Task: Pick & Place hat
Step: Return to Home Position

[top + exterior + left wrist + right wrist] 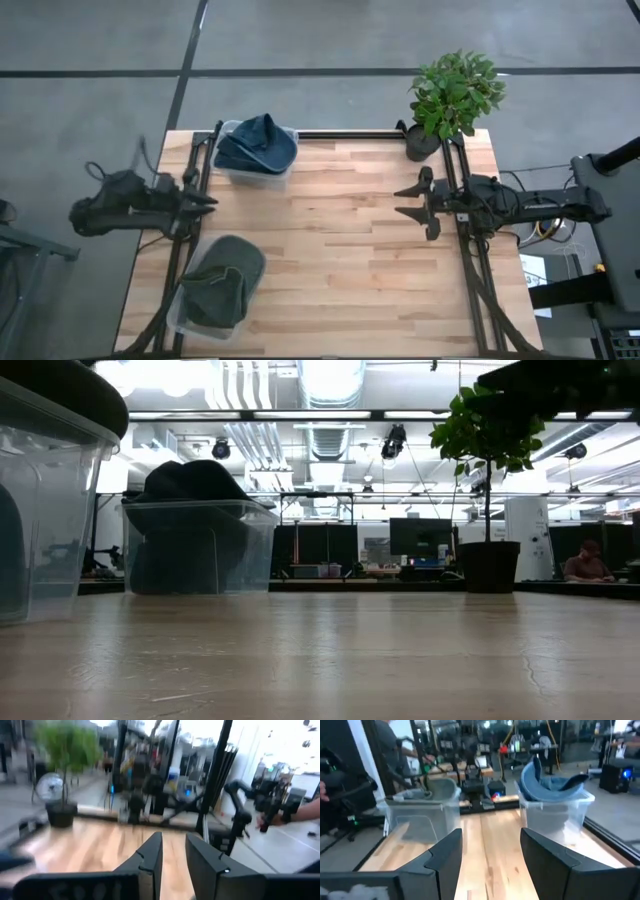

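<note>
A blue hat [258, 142] lies heaped in a clear bin [285, 168] at the table's far left; in the right wrist view the blue hat [555, 784] rises over the bin's rim. An olive-green hat [225, 278] fills a second clear bin [178, 318] at the near left edge. My left gripper [207, 203] hovers at the left edge between the two bins, its fingers [152, 851] a narrow gap apart. My right gripper [408, 200] is partly open over the right part of the table, pointing left, and holds nothing [490, 845].
A potted plant [452, 95] stands at the far right corner. Black frame rails [470, 270] run along the table's left and right sides. Bare wood [340, 260] spreads across the middle and near side. A person's arm [302, 812] shows beyond the table.
</note>
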